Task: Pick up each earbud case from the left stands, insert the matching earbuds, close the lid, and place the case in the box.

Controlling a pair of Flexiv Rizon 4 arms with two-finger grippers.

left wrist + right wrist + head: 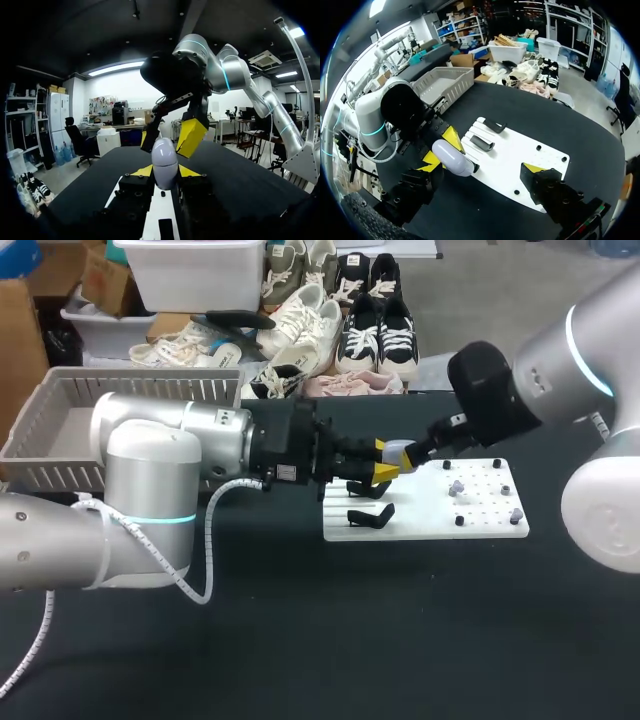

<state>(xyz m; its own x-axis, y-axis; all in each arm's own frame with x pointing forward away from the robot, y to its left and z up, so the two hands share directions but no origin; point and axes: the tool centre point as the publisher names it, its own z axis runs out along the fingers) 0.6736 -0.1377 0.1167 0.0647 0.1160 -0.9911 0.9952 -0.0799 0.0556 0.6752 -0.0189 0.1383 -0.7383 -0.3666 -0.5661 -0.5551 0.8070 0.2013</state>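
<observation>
My left gripper (386,470) is shut on a pale lavender earbud case (402,454), held in the air over the left part of the white board (470,525). In the left wrist view the case (165,161) stands upright between the yellow tips, its lid down. My right gripper (428,452) stands open right at the case, one yellow finger (190,137) on each side of its top. In the right wrist view the case (451,157) lies close to one of that gripper's fingers (431,160). Two black stands (370,515) on the board are bare.
Small earbuds (456,487) sit on pegs across the right half of the board. A grey slatted basket (60,430) stands at the table's far left, behind my left arm. Black tabletop lies in front of the board.
</observation>
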